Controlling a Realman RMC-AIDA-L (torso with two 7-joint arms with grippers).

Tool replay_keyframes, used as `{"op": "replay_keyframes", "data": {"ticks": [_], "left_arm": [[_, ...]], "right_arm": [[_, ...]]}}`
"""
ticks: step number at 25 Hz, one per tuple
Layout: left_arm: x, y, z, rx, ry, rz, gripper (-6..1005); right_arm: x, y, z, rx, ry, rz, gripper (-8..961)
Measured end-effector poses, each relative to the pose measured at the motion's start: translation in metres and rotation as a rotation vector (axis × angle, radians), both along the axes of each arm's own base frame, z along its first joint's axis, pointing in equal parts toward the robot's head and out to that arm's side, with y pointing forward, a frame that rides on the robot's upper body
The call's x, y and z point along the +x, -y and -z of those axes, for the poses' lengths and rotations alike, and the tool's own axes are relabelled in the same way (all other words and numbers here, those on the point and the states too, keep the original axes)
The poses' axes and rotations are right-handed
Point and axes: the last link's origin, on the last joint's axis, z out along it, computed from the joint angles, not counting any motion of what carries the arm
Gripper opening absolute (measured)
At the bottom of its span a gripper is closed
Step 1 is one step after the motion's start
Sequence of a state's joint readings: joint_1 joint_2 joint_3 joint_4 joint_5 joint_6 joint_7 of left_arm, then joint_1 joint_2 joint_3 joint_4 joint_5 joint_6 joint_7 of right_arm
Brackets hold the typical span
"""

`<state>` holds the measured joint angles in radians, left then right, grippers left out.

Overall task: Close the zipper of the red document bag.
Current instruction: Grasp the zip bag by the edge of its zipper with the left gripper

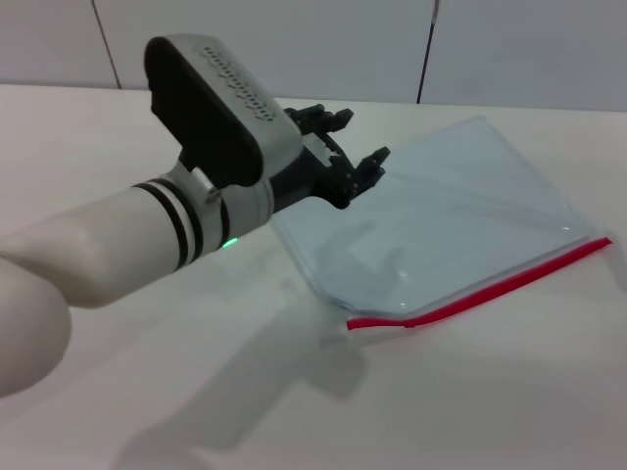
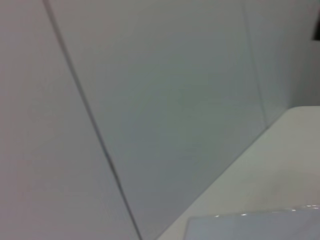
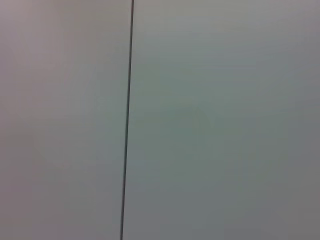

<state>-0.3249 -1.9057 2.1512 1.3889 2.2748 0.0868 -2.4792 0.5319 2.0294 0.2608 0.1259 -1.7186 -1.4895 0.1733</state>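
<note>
The red document bag [image 1: 441, 215] is seen lying flat on the pale surface [image 1: 509, 392], zipper [image 1: 480, 290] along its near edge. The left claw [image 1: 358, 147] is held above the bag's far-left corner, fingers spread apart, gripping nothing. The right claw is not seen; only wall panels [image 3: 200, 120] are shown.

Document bag [image 1: 441, 215] flat on table [image 1: 509, 392], zipper [image 1: 490, 286] along near edge; left gripper [image 1: 358, 147] above bag's left corner

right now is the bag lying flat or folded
Flat: the red document bag lies spread on the table, its zipper along the near edge. The left gripper hovers over its far corner.
</note>
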Motion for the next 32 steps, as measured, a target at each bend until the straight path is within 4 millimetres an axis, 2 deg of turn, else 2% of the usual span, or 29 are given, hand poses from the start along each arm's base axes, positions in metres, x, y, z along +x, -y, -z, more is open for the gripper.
{"op": "replay_keyframes", "data": {"ticks": [7,12,22,32], "left_arm": [[0.024,0.024,0.01,-0.147,-0.095,0.001,582],[0.03,0.039,0.013,-0.252,-0.213,-0.05,581],[0.032,0.064,0.015,-0.366,-0.446,-0.071,580],[0.019,0.06,0.025,-0.371,-0.556,-0.071,579]], "right_arm": [[0.001,0.0,0.0,0.002,-0.001,0.003,739],[0.0,0.0,0.0,0.002,-0.001,0.002,739],[0.0,-0.001,0.0,0.001,-0.001,0.006,739],[-0.001,-0.002,0.0,0.0,-0.001,0.003,738]]}}
